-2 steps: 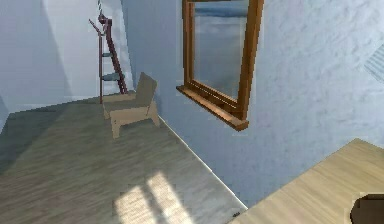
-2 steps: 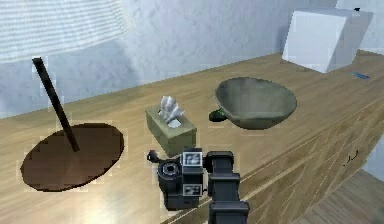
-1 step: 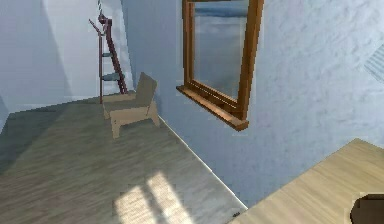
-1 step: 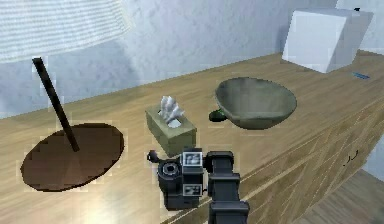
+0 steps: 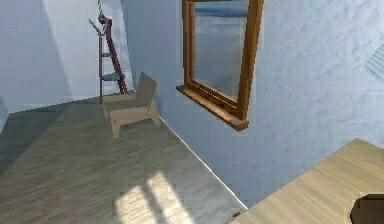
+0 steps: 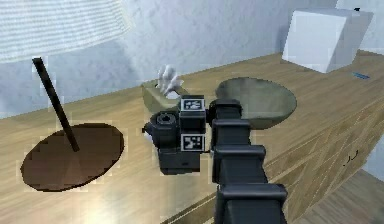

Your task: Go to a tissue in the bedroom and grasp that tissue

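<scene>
On the desk (image 6: 330, 95) out to my arm side, the tissue (image 6: 168, 76) stands up white from its tan box (image 6: 157, 99), between a lamp base (image 6: 72, 155) and a light olive-tan round dish (image 6: 258, 100). I judge the arm (image 6: 235, 165) is stretched across the wood to bring the pincer (image 6: 158, 130) near that box. With the box right behind the pincer, I cannot tell whether it grips anything. The upright tuft should offer an easy hold.

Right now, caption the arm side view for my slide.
Arm extended over a wooden top, gripper near the tissue box.
</scene>
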Tool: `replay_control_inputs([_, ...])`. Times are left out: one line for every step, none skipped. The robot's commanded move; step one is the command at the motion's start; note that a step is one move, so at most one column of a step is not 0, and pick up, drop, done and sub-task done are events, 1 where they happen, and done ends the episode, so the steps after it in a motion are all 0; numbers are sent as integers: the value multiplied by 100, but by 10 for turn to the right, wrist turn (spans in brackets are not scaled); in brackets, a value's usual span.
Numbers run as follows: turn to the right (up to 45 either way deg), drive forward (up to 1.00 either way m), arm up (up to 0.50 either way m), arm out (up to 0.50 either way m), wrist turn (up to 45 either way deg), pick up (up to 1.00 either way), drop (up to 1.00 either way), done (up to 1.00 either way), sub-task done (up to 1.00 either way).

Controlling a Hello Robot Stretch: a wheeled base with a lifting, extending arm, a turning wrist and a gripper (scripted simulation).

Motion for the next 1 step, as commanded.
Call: replay_control_inputs([0, 0, 0, 0, 0, 0, 0, 100, 0])
